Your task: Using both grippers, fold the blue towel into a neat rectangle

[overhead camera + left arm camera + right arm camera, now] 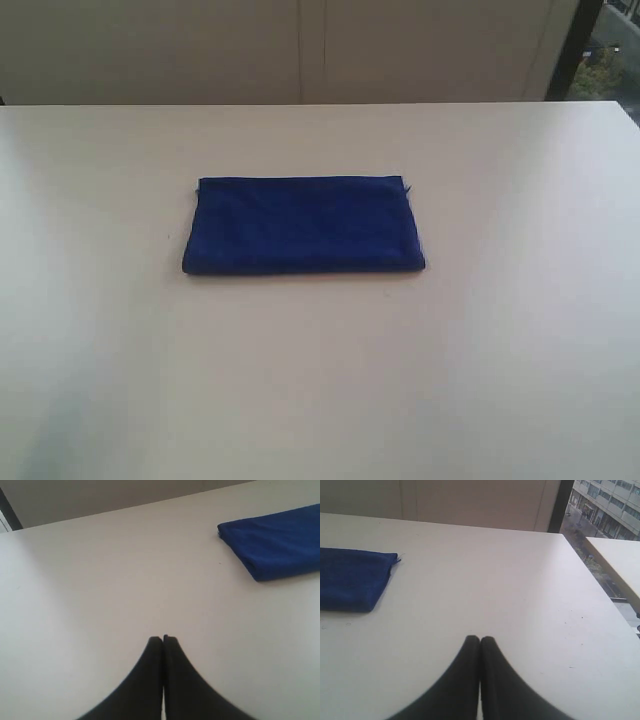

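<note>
On the white table [520, 350] lies the blue towel [303, 225], folded flat. Both grippers are away from it, holding nothing. The left gripper [163, 639] and the right gripper [480, 639] are each closed.

A: What shows of the left gripper [163, 639]?
B: Two matte black fingers [142, 685], smooth, rounded at the tips, a thin seam between them, flaring wider away from the tips.
A: And the right gripper [480, 639]?
B: Same plain black, same curved flare from the tips, edges blurred.
</note>
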Robot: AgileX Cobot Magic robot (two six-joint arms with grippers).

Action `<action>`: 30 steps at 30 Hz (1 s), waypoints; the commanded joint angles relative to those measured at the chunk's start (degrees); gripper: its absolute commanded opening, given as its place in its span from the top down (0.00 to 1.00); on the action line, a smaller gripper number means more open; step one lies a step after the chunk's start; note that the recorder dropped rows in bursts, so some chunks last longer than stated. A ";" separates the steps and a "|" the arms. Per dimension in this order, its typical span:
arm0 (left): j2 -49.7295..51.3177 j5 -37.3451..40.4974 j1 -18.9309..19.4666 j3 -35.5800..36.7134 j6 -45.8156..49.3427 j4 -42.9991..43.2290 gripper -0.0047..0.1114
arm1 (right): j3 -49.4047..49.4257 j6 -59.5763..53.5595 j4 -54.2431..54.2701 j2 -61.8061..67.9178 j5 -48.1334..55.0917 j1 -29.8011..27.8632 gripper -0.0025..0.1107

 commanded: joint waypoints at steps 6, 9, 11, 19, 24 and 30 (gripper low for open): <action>-0.28 -0.40 0.10 0.29 -1.68 -0.50 0.96 | 0.32 0.35 -0.15 -0.37 -0.57 -0.27 0.98; -0.28 -0.40 0.10 0.29 -1.68 -0.50 0.96 | 0.32 0.35 -0.15 -0.37 -0.57 -0.27 0.98; -0.28 -0.40 0.10 0.29 -2.05 -0.50 0.96 | 0.32 1.04 -0.15 -0.37 -0.56 -0.27 0.98; -0.28 -0.40 0.10 0.29 -7.11 -0.50 0.96 | 0.32 1.09 -0.15 -0.37 -0.56 -0.27 0.98; -0.28 -0.40 0.10 0.29 -7.11 -0.50 0.96 | 0.32 1.09 -0.15 -0.37 -0.56 -0.27 0.98; -0.28 1.74 0.10 0.29 -7.49 -0.50 0.96 | 0.32 1.19 -0.15 -0.37 -0.56 -0.27 0.98</action>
